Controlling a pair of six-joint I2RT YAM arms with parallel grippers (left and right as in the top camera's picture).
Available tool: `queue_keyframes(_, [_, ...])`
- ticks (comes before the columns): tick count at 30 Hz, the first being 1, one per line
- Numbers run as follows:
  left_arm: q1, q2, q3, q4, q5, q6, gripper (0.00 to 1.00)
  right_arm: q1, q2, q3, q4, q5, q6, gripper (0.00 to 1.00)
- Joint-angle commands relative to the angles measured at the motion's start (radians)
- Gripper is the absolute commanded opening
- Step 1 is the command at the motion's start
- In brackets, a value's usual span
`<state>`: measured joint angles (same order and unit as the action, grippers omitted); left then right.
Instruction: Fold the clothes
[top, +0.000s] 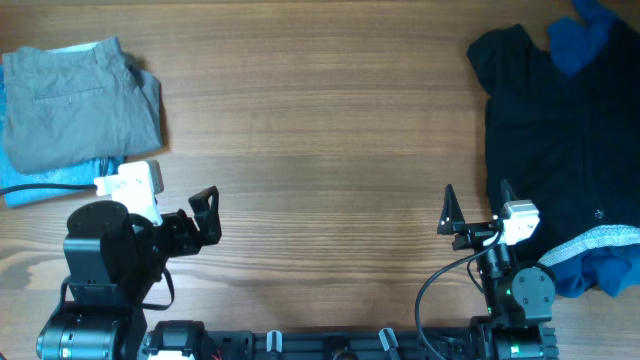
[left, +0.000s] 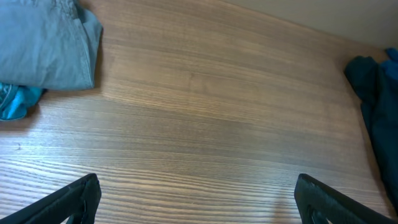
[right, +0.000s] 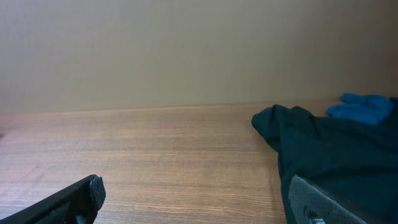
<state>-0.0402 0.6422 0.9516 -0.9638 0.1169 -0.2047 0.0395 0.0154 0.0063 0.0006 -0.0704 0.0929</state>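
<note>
- Nearest the arm bases, the left gripper (top: 207, 215) is shown with its jaws spread wide and nothing held; only the wooden table (top: 320, 130) is seen between its fingers in the wrist view.
- Across on the right side, the right gripper (top: 475, 197) is likewise spread wide and empty, just beside the heap of dark navy crumpled clothing (top: 550, 130).
- Farther off at the left, the plain medium-grey cotton trousers (top: 80, 100) are seen folded and laid on a light-blue garment (top: 50, 182).
- At the far right corner, a bright-blue crumpled garment (top: 585, 35) is seen sticking out from under the dark heap.
- Risk: several overlapping layers of the heap may be pinched at once, so that a tangle is lifted rather than one piece. The folded stack may be knocked askew by the left arm, which is near it.
- Containers: none are shown.
</note>
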Motion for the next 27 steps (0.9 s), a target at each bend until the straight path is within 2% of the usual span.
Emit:
queue_keyframes(1, [-0.002,-0.005,-0.006,0.003,-0.010,-0.013,1.00,0.002,-0.011,-0.001,0.005,-0.016,0.019,1.00])
queue_keyframes(11, [-0.002,-0.029,-0.011,0.003,-0.010,-0.013,1.00,0.002,-0.011,-0.001,0.005,-0.016,0.019,1.00])
queue_keyframes(16, [-0.002,-0.149,-0.107,0.025,-0.037,-0.012,1.00,0.002,-0.011,-0.001,0.005,-0.016,0.018,1.00])
queue_keyframes(18, [-0.002,-0.218,-0.194,0.091,-0.040,-0.013,1.00,0.002,-0.011,-0.001,0.005,-0.016,0.019,1.00])
queue_keyframes(22, [-0.002,-0.426,-0.473,0.363,-0.040,-0.013,1.00,0.002,-0.011,-0.001,0.005,-0.016,0.019,1.00])
queue_keyframes(27, [-0.002,-0.587,-0.714,0.658,-0.040,-0.013,1.00,0.002,-0.011,-0.001,0.005,-0.016,0.019,1.00])
